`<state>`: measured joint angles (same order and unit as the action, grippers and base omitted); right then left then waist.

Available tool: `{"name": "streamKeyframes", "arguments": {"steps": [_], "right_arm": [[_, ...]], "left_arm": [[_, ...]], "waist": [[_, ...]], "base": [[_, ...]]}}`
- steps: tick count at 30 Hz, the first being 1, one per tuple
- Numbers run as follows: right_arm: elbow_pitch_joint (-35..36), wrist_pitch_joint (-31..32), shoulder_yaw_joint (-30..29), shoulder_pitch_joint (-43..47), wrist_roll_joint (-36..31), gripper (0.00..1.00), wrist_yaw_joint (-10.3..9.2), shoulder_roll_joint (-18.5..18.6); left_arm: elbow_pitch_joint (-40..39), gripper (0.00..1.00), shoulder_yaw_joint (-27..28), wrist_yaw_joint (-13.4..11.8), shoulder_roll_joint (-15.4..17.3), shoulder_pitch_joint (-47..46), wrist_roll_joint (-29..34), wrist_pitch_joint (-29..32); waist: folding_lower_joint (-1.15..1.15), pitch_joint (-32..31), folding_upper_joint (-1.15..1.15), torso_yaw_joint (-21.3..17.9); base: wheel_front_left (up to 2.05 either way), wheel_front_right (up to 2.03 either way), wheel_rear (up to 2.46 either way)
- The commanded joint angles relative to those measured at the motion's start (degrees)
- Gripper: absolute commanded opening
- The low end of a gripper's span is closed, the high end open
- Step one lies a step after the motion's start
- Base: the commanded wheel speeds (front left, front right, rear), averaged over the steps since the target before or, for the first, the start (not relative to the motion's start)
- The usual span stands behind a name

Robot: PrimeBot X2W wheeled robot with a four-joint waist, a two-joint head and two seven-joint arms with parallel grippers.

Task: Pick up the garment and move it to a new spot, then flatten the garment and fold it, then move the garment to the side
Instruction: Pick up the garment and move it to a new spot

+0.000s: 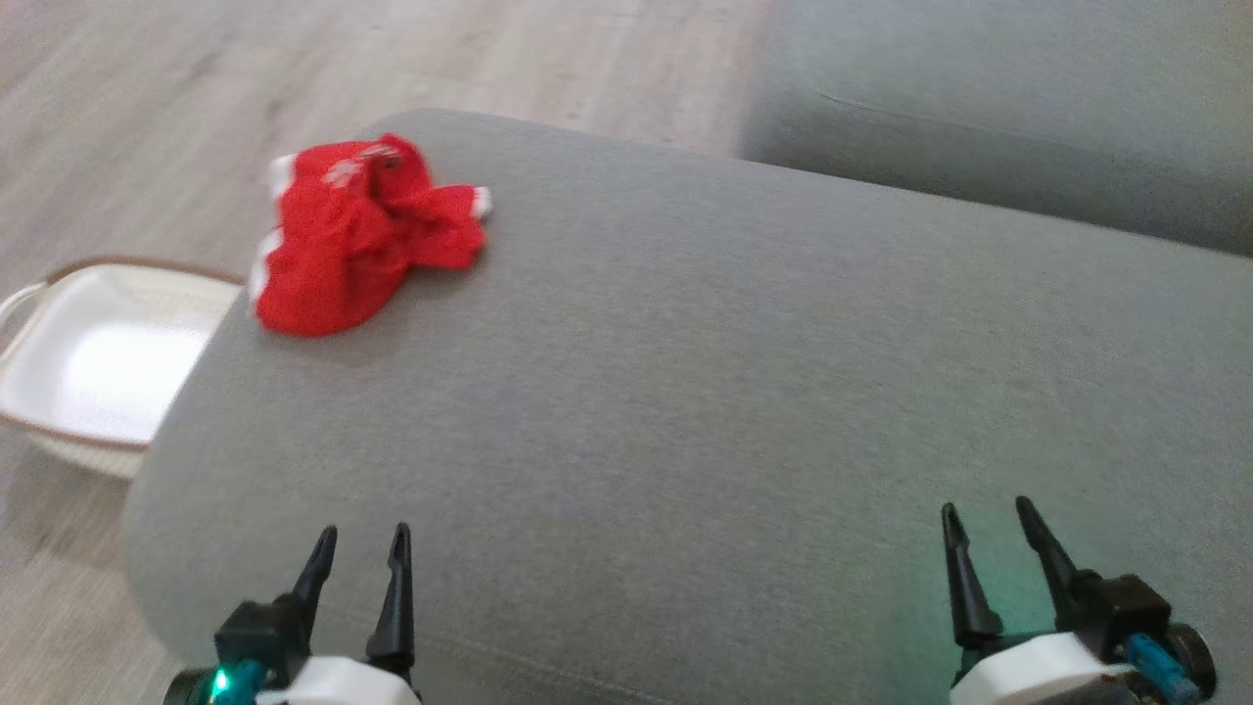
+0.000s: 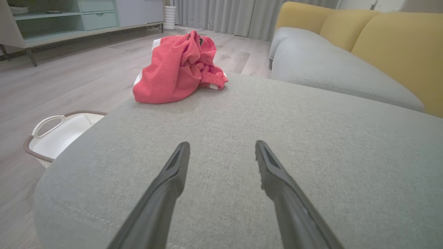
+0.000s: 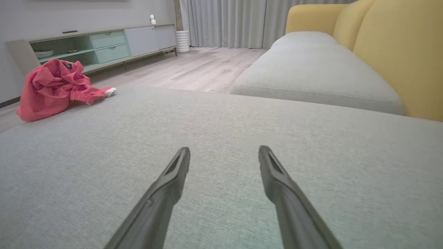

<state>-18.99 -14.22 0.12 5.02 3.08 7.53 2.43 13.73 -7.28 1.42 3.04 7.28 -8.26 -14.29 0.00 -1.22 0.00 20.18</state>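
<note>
Garment (image 1: pixel 364 235) bunched, well ahead of left gripper (image 1: pixel 360 554), which is nearer; right gripper (image 1: pixel 987 529) far. Both wide, empty.

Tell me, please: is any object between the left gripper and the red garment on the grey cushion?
Nothing visible does. Only bare grey cushion lies between the open left gripper at the near edge and the red garment at the far left corner. The white basket sits aside on the floor.
</note>
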Motion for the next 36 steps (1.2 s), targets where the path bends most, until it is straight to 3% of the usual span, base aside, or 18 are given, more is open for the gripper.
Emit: {"name": "streamKeyframes", "arguments": {"steps": [1, 12, 20, 27, 36], "right_arm": [[1.21, -0.77, 2.37, -2.46, 0.53, 1.00, -0.04, 0.45], [1.71, -0.77, 3.77, -3.59, 0.10, 1.00, -0.04, 0.45], [4.79, -0.14, 1.54, -7.66, -5.52, 1.00, -0.04, 0.54], [10.23, 3.02, 2.16, -13.01, -7.64, 1.00, -0.04, 4.02], [16.52, 6.38, 2.57, -12.70, -7.06, 1.00, -0.04, 7.96]], "left_arm": [[-2.03, 1.00, 1.36, -0.58, -0.16, -0.67, -0.69, -0.71], [-5.57, 1.00, 3.39, -0.39, -0.16, -3.60, -1.98, -0.71], [-4.37, 1.00, 8.27, 0.30, 2.35, -20.51, -5.41, 2.18], [8.74, 1.00, 10.55, -0.15, 7.14, -41.32, -6.19, 6.25], [33.58, 1.00, 8.67, -0.67, 11.98, -57.65, -3.42, 7.40]], "waist": [[0.00, -1.14, 0.00, 4.76], [0.00, 0.89, 0.00, 3.95], [0.00, 13.40, 0.00, 1.82], [0.00, 25.97, 0.00, -0.17], [0.00, 32.01, 0.00, -2.91]], "base": [[0.00, 0.00, 0.00], [0.00, 0.00, 0.00], [0.00, 0.00, 0.00], [0.00, 0.00, 0.00], [0.00, 0.00, 0.00]]}}
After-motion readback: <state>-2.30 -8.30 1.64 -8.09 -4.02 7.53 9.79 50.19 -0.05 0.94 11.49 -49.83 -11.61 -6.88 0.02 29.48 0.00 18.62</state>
